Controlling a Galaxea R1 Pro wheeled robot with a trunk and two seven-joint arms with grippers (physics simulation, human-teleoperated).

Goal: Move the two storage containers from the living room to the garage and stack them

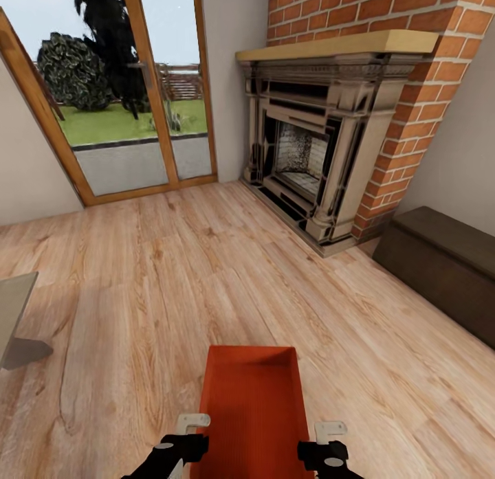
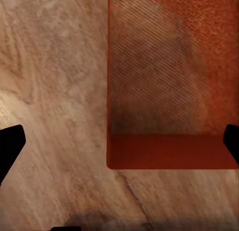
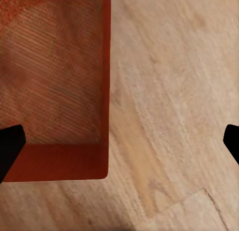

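Note:
One orange-red storage container [image 1: 251, 403] lies on the light wood-plank floor [image 1: 172, 280] of the living room, close in front of me. My left gripper [image 1: 187, 432] hovers at its left side and my right gripper [image 1: 328, 439] at its right side. In the left wrist view the container [image 2: 169, 86] sits below the open left gripper [image 2: 119, 146], whose dark fingertips [image 2: 10, 146] stand wide apart. In the right wrist view a near corner of the container [image 3: 55, 81] lies below the open right gripper [image 3: 119, 146]. Neither gripper holds anything.
A stone fireplace [image 1: 309, 142] in a red brick wall [image 1: 426, 87] stands ahead on the right. A dark brown chest [image 1: 440, 266] sits to its right. Glass doors [image 1: 130, 101] are at the back left. A grey low table corner [image 1: 17, 314] juts in at the left.

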